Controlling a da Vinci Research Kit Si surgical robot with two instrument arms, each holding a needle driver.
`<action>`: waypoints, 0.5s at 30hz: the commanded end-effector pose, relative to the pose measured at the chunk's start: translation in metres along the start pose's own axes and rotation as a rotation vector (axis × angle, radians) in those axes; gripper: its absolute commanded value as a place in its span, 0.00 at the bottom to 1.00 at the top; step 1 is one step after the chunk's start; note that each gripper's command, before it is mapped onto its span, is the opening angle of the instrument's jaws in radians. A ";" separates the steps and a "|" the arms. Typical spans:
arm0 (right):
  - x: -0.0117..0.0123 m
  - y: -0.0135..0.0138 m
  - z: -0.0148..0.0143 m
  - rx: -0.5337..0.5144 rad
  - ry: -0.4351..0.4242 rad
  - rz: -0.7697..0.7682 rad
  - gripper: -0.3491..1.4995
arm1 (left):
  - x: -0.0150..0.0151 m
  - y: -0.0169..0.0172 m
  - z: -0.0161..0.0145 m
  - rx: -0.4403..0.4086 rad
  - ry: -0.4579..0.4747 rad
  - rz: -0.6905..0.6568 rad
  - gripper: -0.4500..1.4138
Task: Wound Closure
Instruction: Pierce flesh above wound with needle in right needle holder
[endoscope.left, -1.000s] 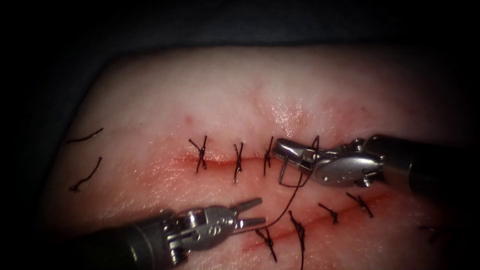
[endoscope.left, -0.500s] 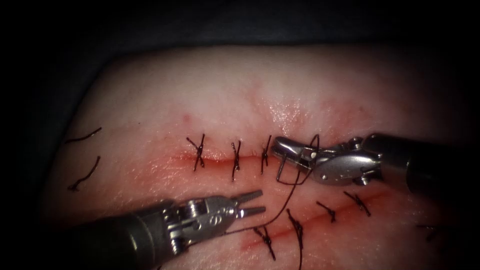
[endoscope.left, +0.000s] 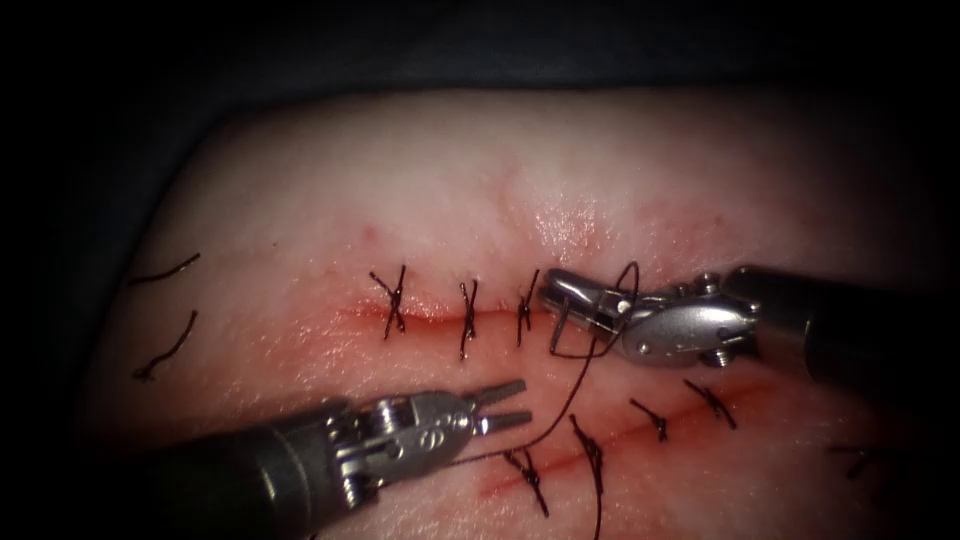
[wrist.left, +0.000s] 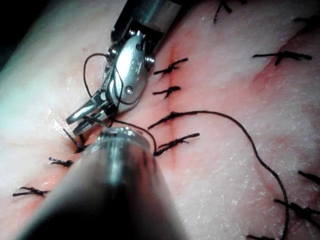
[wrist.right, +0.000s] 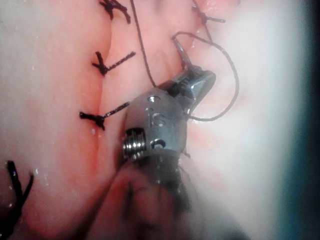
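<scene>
Needle (endoscope.left: 558, 328) upright across the cut, clenched in right pincer (endoscope.left: 560, 290), left pincer (endoscope.left: 510, 406) parted, empty.

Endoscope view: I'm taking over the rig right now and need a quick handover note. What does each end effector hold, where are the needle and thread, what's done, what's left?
Left end effector: open, holds nothing, below the cut.
Right end effector: shut on the needle, over the cut just right of the stitches. Whether the needle's tip is in the tissue I cannot tell.
Thread: loose, looped over the right end effector, trailing down past the left one.
Done: three tied stitches.
Left: the loose thread is not tied.
</scene>
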 end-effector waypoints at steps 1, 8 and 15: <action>0.0000 -0.0001 0.0012 0.006 -0.004 0.005 0.00 | 0.0005 -0.0004 0.0008 0.001 0.002 0.001 0.15; -0.0010 -0.0011 0.0009 0.044 -0.034 0.052 0.00 | 0.0005 -0.0005 0.0008 0.001 0.003 0.007 0.14; -0.0020 -0.0020 0.0005 0.073 -0.073 0.110 0.00 | 0.0004 -0.0005 0.0007 0.001 0.003 0.007 0.14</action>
